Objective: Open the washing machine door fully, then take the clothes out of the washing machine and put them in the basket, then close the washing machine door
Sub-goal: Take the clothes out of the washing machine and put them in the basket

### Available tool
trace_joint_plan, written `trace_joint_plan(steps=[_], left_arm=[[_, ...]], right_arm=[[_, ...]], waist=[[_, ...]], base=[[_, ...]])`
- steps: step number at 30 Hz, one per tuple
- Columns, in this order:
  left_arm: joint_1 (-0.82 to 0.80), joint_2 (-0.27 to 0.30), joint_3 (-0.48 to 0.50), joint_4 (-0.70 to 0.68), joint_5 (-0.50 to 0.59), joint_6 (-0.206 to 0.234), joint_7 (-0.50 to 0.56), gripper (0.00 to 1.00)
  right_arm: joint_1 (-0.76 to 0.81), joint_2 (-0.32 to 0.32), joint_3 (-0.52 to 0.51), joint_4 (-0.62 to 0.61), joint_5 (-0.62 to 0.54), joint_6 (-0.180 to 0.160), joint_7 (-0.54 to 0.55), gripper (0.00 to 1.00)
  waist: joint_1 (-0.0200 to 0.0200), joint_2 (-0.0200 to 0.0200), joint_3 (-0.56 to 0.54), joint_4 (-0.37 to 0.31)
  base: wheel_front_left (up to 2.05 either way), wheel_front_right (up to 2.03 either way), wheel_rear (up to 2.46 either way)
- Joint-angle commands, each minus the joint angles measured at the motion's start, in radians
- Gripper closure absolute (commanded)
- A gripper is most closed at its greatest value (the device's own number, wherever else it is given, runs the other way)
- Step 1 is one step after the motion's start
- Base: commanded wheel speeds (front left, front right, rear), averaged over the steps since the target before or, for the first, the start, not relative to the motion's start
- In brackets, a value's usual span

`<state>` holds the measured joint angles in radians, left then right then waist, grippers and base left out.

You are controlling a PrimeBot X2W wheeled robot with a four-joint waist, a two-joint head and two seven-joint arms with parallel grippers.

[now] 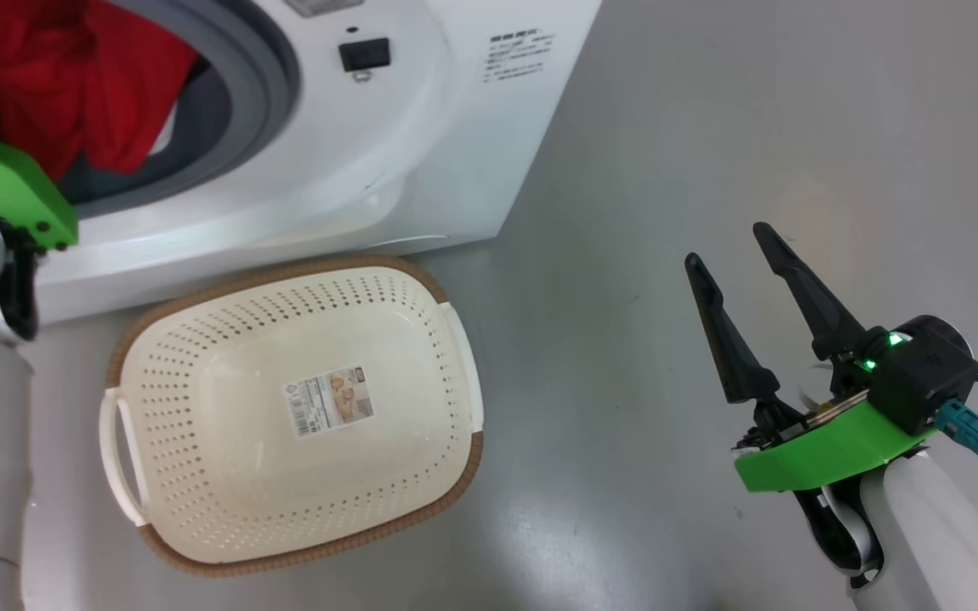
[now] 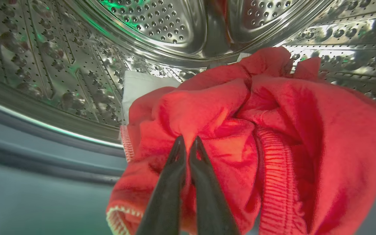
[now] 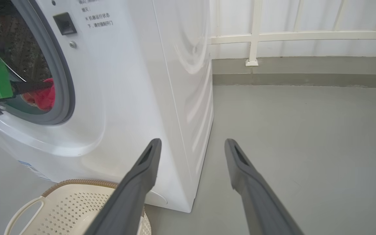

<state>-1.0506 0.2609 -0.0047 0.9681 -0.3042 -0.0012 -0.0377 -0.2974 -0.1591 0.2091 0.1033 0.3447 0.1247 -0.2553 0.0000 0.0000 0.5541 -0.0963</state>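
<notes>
The red clothes [image 2: 273, 137] lie bunched in the steel drum [image 2: 77, 65] of the white washing machine [image 1: 387, 161]. My left gripper [image 2: 188, 142] is shut on a fold of the clothes, fingertips pinched together in the fabric. In the head view the red clothes [image 1: 64, 76] show through the grey rubber ring [image 1: 260, 85], with my left wrist's green bracket at the opening. The cream basket [image 1: 421, 475] sits on the floor in front of the machine, with nothing in it. My right gripper [image 1: 731, 246] hangs open over bare floor to the right. The washing machine door is out of view.
Grey floor [image 1: 710, 127] spreads to the right of the machine. A white railing [image 3: 253, 36] and low ledge run along the far wall in the right wrist view. The basket [image 3: 77, 209] stands close against the machine's front.
</notes>
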Motion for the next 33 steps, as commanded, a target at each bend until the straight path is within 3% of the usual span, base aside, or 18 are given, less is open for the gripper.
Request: trace_joint_plan(steps=[1, 8, 13, 33], left_arm=[[0.025, 0.044, 0.023, -0.032, -0.007, -0.004, -0.025, 1.0], [0.081, 0.022, 0.041, -0.076, -0.034, -0.017, -0.161, 1.0], [0.131, 0.008, 0.054, -0.114, -0.05, -0.023, -0.203, 1.0], [0.442, -0.058, 0.078, -0.551, -0.05, -0.001, -0.215, 1.0]], right_arm=[[0.006, -0.01, 0.016, -0.018, -0.006, 0.006, -0.006, 0.0], [0.024, -0.021, 0.01, -0.017, -0.009, 0.006, -0.006, 0.0], [0.037, -0.022, 0.007, -0.016, -0.012, 0.006, -0.006, 0.0], [0.112, -0.027, 0.0, -0.007, -0.019, 0.006, -0.006, 0.0]], waist=[[0.0, 0.0, -0.012, 0.013], [0.0, 0.0, -0.051, 0.039], [0.0, 0.0, -0.088, 0.05], [0.0, 0.0, -0.238, 0.11]], base=[[0.0, 0.0, 0.0], [0.0, 0.0, 0.0], [0.0, 0.0, 0.0], [0.0, 0.0, 0.0]])
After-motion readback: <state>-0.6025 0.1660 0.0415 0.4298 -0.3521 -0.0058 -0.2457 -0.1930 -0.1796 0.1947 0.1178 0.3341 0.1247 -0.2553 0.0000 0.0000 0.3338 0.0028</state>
